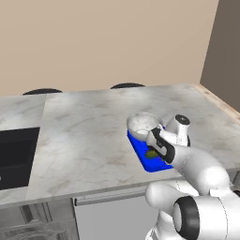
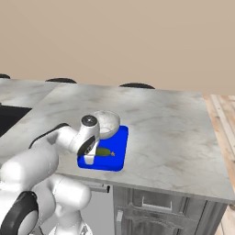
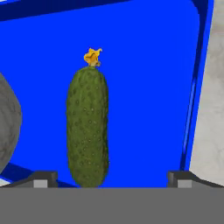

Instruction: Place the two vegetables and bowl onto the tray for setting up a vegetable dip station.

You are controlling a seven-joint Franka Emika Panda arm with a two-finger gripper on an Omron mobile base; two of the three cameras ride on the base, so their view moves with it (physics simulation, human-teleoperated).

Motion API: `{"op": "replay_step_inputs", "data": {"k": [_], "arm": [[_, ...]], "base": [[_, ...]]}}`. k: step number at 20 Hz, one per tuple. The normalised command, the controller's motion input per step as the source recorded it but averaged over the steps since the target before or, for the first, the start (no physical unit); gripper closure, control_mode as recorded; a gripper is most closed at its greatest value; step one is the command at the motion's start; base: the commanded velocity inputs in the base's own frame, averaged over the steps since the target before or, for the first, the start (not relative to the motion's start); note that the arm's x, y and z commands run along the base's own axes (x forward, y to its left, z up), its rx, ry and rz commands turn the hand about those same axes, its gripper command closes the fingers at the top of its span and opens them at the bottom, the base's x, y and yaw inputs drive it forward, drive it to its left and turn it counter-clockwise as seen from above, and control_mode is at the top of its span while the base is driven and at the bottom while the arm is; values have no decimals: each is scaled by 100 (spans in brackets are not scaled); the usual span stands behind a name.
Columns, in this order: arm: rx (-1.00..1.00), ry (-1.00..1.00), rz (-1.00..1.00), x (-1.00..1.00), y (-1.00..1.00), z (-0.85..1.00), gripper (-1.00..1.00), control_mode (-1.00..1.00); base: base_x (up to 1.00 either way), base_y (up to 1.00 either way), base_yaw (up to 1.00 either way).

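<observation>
So the cucumber [image 3: 87, 131] is lying flat on the blue tray [image 3: 144, 52], and the bowl [image 2: 106, 123] sits on the tray's far end, so I'd call those two done. No carrot to be seen, which looks like what's left. The gripper [image 3: 111, 180] hangs right above the cucumber, fingers spread wide, holding nothing. The cucumber's long axis runs along the tray's short side, its yellow flower end pointing toward the tray's right edge.
</observation>
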Motion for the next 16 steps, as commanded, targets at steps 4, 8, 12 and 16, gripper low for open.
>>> {"op": "replay_step_inputs", "data": {"k": [4,8,12,16], "arm": [[-6,0,7,-36,2,24,-100,-100],[-21,0,25,-38,10,24,-100,-100],[-21,0,37,-37,15,25,-100,-100],[-18,0,38,-39,17,23,-100,-100]], "base": [[0,0,0],[0,0,0],[0,0,0],[0,0,0]]}}
